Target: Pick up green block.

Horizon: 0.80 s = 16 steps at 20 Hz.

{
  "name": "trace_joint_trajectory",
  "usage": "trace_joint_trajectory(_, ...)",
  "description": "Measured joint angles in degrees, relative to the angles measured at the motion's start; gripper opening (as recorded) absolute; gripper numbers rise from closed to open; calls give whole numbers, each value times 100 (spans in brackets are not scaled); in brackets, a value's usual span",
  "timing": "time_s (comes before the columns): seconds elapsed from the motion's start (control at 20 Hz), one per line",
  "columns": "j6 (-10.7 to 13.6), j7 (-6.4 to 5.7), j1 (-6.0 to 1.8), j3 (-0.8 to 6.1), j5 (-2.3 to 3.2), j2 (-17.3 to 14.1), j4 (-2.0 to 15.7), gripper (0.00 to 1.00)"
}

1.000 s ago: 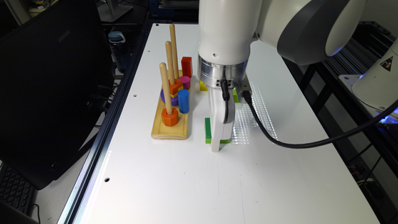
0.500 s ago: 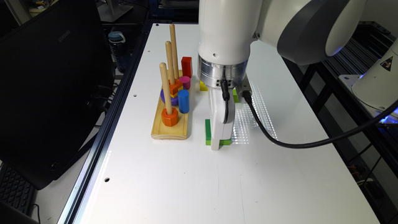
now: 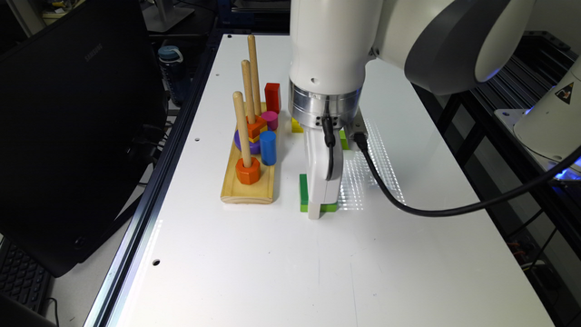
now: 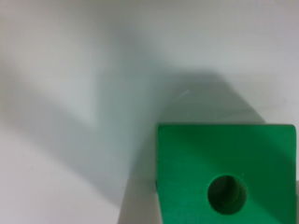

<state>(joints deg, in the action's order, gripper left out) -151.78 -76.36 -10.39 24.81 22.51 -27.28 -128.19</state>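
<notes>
Down at one green block sits the gripper — grip unclear — beside three pegs.

Ext. cam looks down the white table from above its near end. Wrist cam sits v. close, facing straight down; both share the green block.

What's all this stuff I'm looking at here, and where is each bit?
green block: 1, dark green top with round hole, lime lower layer, on the table under the gripper
table: 1, white
peg board: 1, pale wood, three upright pegs, exterior view's left of the block
orange nut: 1, on the nearest peg
blue cylinder: 1, upright on the board
red block: 1, behind the board
laptop: 1, black, exterior view's far left
cable: 1, black, from the wrist
gripper: 1, white, down at the green block
</notes>
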Motion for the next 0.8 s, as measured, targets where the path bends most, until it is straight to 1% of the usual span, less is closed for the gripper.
trace_joint_trajectory(0.25, 0, 0, 0, 0, 0, 0, 0, 100)
trace_joint_trajectory(0.3, 0, 0, 0, 0, 0, 0, 0, 0)
trace_joint_trajectory(0.8, 0, 0, 0, 0, 0, 0, 0, 0)
